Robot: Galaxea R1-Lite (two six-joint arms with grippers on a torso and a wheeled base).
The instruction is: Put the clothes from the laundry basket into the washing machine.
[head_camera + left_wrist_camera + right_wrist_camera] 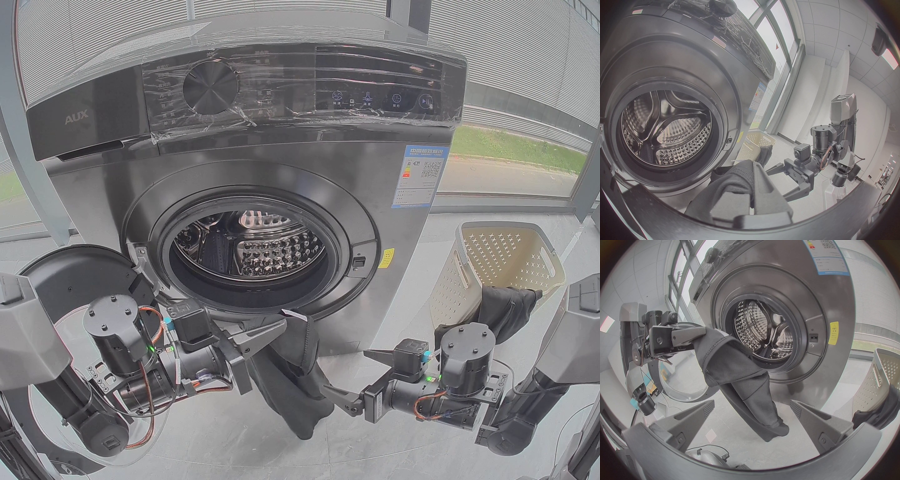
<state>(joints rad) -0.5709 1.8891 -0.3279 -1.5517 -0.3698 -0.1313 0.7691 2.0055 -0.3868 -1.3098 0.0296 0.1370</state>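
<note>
The washing machine (250,156) stands in front of me with its drum (250,253) showing through the open port. My left gripper (262,340) is just below the port's lower rim, shut on a dark garment (294,381) that hangs down towards the floor. The same dark garment (737,368) droops from the left gripper (690,333) in the right wrist view, and it bunches between the fingers (770,193) in the left wrist view. My right gripper (365,378) is open and holds nothing, to the right of the hanging cloth. The beige laundry basket (500,262) leans at the right.
The machine's round door (75,275) stands swung open at the left, behind my left arm. Another dark piece of clothing (506,309) drapes over the basket's front rim. Grey tiled floor (250,437) lies below the grippers.
</note>
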